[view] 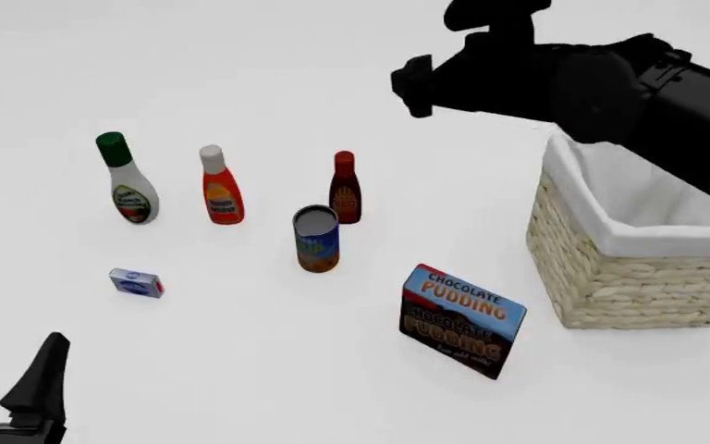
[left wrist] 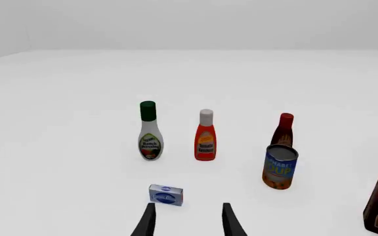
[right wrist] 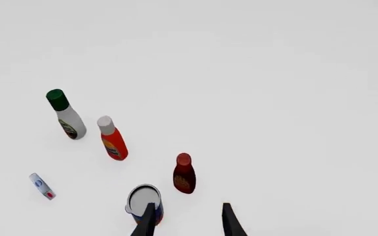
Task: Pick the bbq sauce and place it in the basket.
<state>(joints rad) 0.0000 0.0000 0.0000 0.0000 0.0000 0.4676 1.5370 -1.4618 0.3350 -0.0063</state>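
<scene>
The bbq sauce [view: 345, 189], a dark reddish-brown bottle with a red cap, stands upright mid-table just behind a can. It also shows in the right wrist view [right wrist: 184, 175] and, half hidden by the can, in the left wrist view [left wrist: 284, 129]. The wicker basket [view: 614, 277] with a white liner sits at the right. My right gripper [right wrist: 187, 221] is open and empty, held high above the table, with the bottle below and ahead of it. My left gripper [view: 7, 363] is open and empty at the near left edge, far from the bottle; its open fingers also show in its own wrist view [left wrist: 187, 221].
A white bottle with a green cap [view: 127, 185] and an orange-red bottle with a white cap [view: 219, 190] stand left of the sauce. A can [view: 315, 239] stands right in front of it. A chocolate pudding box [view: 460, 319] and a small blue box [view: 136, 282] lie nearer.
</scene>
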